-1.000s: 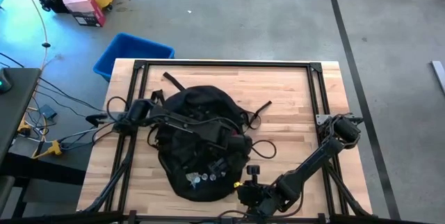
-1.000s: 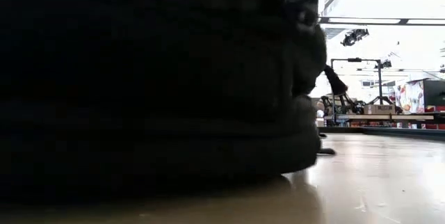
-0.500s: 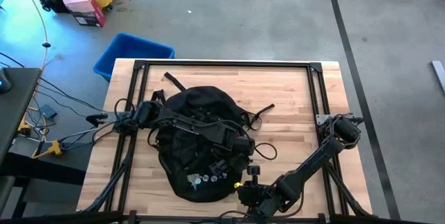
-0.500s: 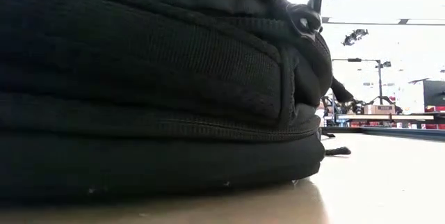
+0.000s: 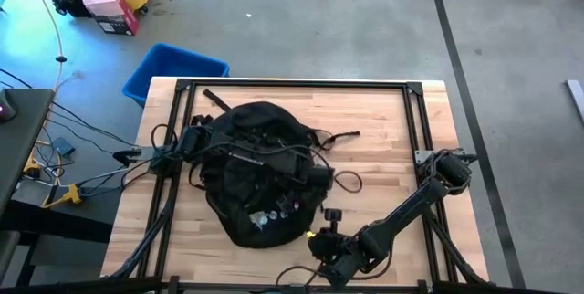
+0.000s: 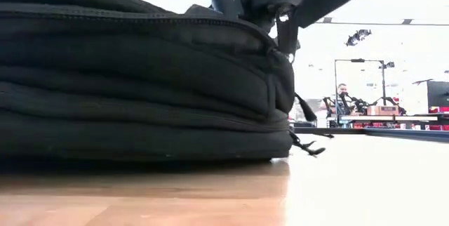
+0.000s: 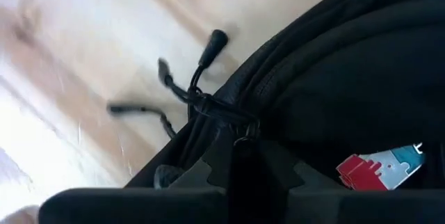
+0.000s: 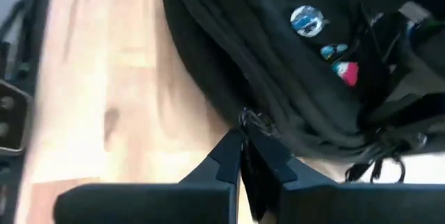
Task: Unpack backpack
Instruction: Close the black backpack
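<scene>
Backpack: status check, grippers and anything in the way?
Left gripper shut on a zipper pull. Right gripper shut on another. Backpack flat on table, still zipped. Nothing blocking.

A black backpack is laid flat mid-table, badges on its upper face, straps spread out.

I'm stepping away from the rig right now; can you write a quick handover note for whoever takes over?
Left gripper: shut on a zipper pull of the backpack.
Right gripper: shut on another zipper pull at the backpack's near edge.
Backpack lies flat on the table, badges up.
Done: both pulls gripped.
Left: unzip it and take out the contents; nothing is out yet.
</scene>
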{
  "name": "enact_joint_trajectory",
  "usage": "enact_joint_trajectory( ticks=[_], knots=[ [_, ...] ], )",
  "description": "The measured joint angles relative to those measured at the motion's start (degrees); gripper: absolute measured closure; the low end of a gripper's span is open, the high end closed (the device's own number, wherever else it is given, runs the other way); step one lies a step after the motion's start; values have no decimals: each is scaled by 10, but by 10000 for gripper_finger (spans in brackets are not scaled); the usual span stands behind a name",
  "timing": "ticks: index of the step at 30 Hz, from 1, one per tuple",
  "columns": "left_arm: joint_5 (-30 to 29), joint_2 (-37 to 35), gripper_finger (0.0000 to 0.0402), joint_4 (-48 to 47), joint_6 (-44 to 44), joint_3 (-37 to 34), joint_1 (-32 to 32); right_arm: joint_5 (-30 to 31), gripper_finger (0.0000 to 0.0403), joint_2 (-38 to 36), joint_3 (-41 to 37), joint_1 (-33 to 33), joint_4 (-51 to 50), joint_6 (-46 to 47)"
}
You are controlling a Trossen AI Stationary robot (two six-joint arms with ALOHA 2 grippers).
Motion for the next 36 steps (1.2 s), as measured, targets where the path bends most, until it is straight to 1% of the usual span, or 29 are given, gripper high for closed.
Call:
enact_joint_trajectory(
  ticks=[5, 8, 12, 14, 17, 20, 23, 27, 29, 33, 36],
  knots=[
    [-8, -13, 391, -15, -32, -2, 41, 59, 403, 0, -31, -10, 3, 37],
    [-14, -23, 391, -12, -35, -3, 61, 60, 403, 0, -56, -27, 44, 46],
    [-13, -36, 393, -25, -45, -5, 93, 39, 403, 0, -101, -54, 176, -16],
    [-13, -41, 393, -34, -50, -6, 107, 30, 402, 0, -111, -59, 217, -38],
    [-16, -48, 393, -42, -54, -5, 128, 33, 402, 0, -107, -61, 224, -45],
    [-16, -53, 393, -49, -62, -7, 146, 57, 402, 0, -96, -61, 222, -60],
    [-25, -65, 393, -61, -65, -7, 155, 93, 402, 0, -80, -55, 175, -48],
    [-67, -99, 393, -73, -68, -6, 156, 138, 402, -1, -60, -48, 95, 15],
    [-83, -120, 393, -82, -78, -6, 156, 151, 402, -1, -47, -47, 27, 64],
    [-96, -162, 393, -98, -101, -13, 159, 162, 403, -2, -24, -44, -129, 206],
    [-98, -193, 393, -97, -119, -35, 159, 164, 403, -2, -22, -42, -206, 276]
  ],
)
